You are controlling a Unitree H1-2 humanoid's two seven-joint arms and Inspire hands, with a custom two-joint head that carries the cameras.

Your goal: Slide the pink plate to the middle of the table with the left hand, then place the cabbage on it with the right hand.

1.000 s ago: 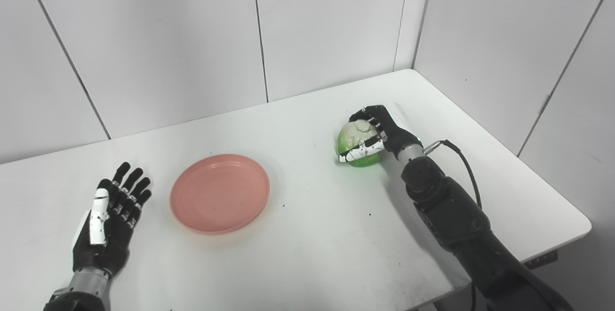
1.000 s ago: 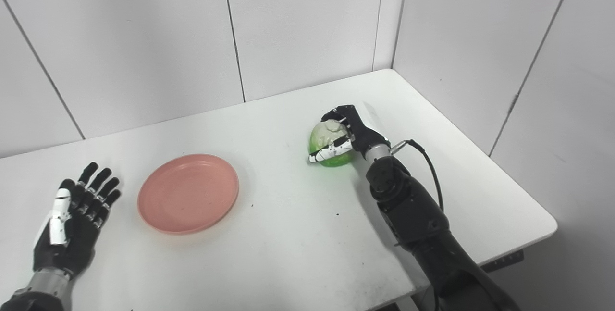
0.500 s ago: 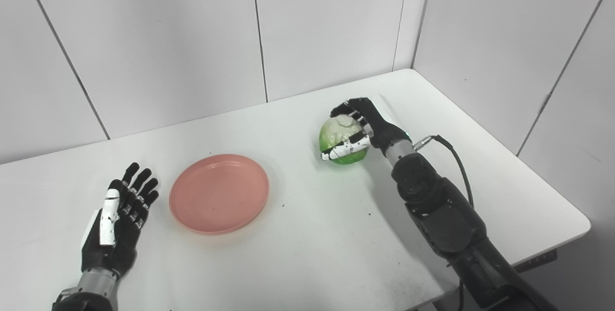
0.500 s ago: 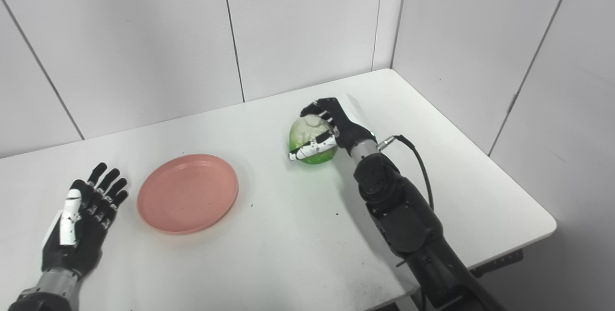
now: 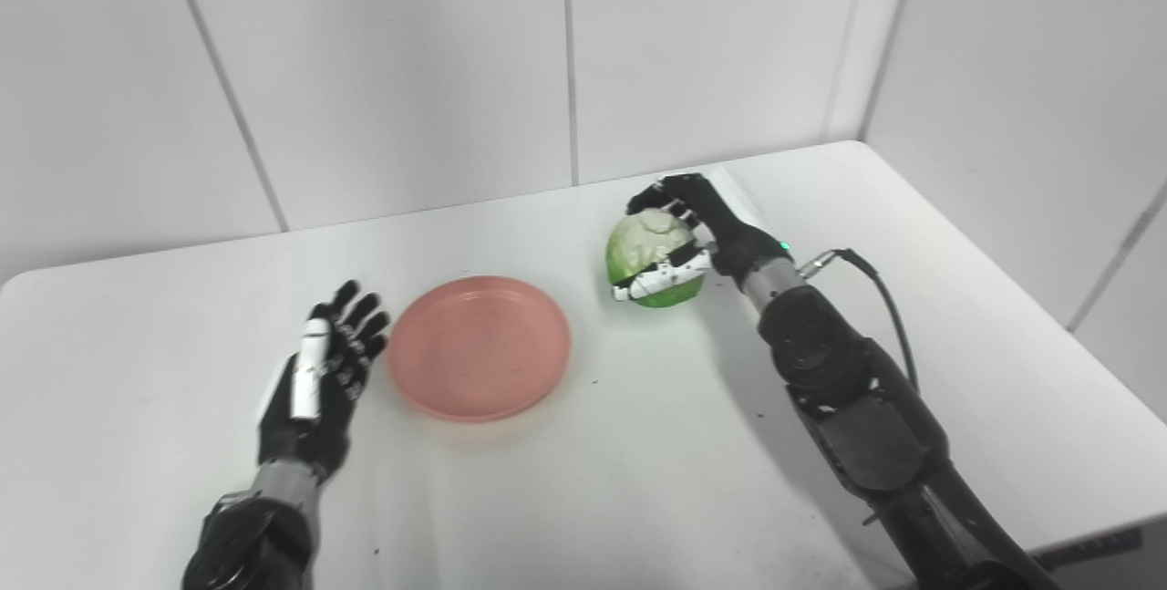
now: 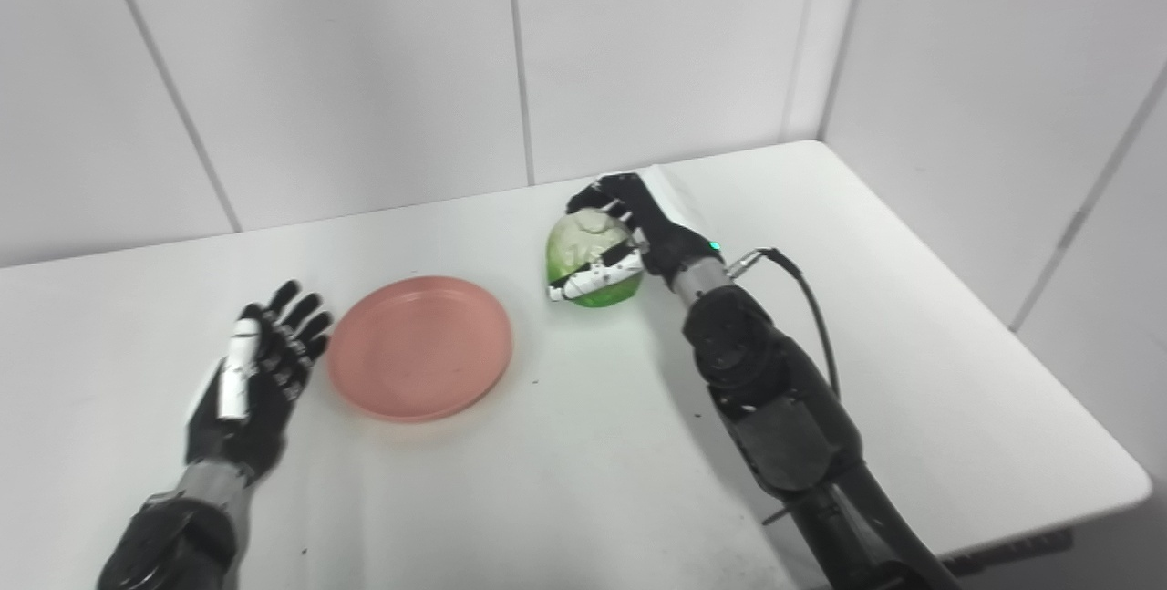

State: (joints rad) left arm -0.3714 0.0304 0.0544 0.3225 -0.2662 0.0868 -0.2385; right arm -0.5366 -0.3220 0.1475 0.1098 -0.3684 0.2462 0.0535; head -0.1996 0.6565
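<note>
The pink plate (image 5: 480, 346) lies flat on the white table (image 5: 638, 481), left of centre and empty. A green and white cabbage (image 5: 649, 245) is held just right of the plate, a little above the table surface. My right hand (image 5: 702, 230) is shut on the cabbage, fingers over its top and thumb across its front. Just left of the plate my left hand (image 5: 321, 380) rests open with its fingers spread, fingertips close to the rim, touching nothing.
White wall panels close off the back and the right side of the table. A black cable (image 5: 866, 275) loops off my right forearm. Bare tabletop lies in front of the plate and to the far right.
The camera has swung left, shifting the whole picture right. My right hand has carried the cabbage left, closer to the plate. My left hand has moved nearer the plate's left rim.
</note>
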